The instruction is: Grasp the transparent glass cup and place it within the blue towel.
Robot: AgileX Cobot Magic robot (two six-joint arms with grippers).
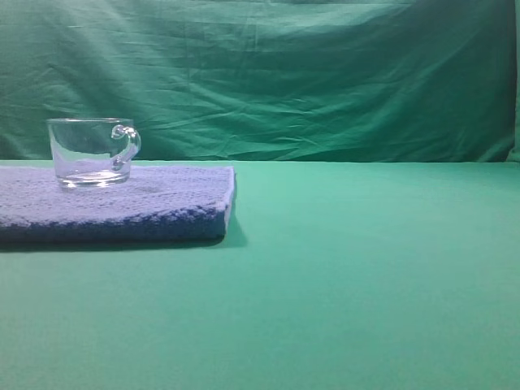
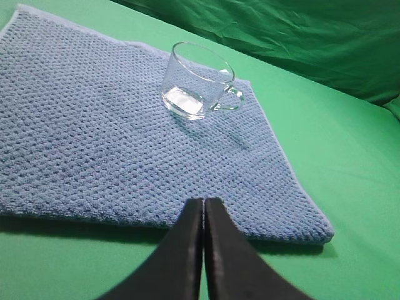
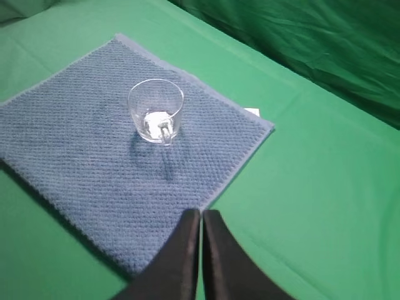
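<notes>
The transparent glass cup [image 1: 91, 152] stands upright on the blue towel [image 1: 154, 207] at the left of the table, its loop handle to the right. From the left wrist the glass cup [image 2: 197, 81] rests near the far edge of the towel [image 2: 94, 137]; my left gripper [image 2: 204, 201] is shut and empty, well short of the cup. In the right wrist view the cup [image 3: 155, 110] sits toward the far side of the towel [image 3: 94, 162]. My right gripper [image 3: 201, 212] is shut with nothing in it, over the towel's near edge. Neither gripper shows in the exterior view.
Green cloth [image 1: 366, 284] covers the table, and a green backdrop [image 1: 284, 73] hangs behind it. A small white tag [image 3: 252, 112] pokes out at the towel's far corner.
</notes>
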